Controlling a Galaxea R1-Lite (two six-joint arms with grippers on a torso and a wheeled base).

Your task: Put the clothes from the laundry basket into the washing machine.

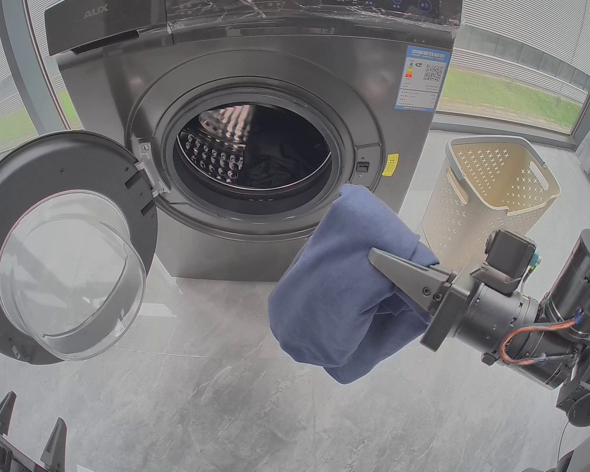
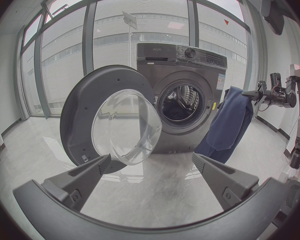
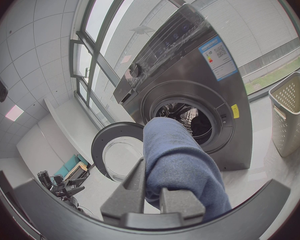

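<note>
Standing on the grey floor (image 1: 196, 388) before a wall of windows, the washing machine (image 1: 255, 60) is seen front-on. Its round door (image 1: 65, 244) is swung fully open to the robot's left, so that the drum is exposed, and dark clothes (image 1: 282, 155) are seen lying inside it. The laundry basket (image 1: 498, 185), pale and perforated, is set upright on the floor just beside the machine's right side. A blue garment (image 1: 334, 296) is held in the air in front of the machine, below and slightly to the right of the drum opening, where it hangs in loose folds. It is draped over and clamped between the fingers (image 1: 400, 270) of the right gripper (image 1: 381, 262), which is placed in front of the basket and pointed toward the machine. The left gripper (image 1: 34, 409) is found raised above the floor, in front of the open door, with its fingers (image 2: 80, 177) spread wide apart.
</note>
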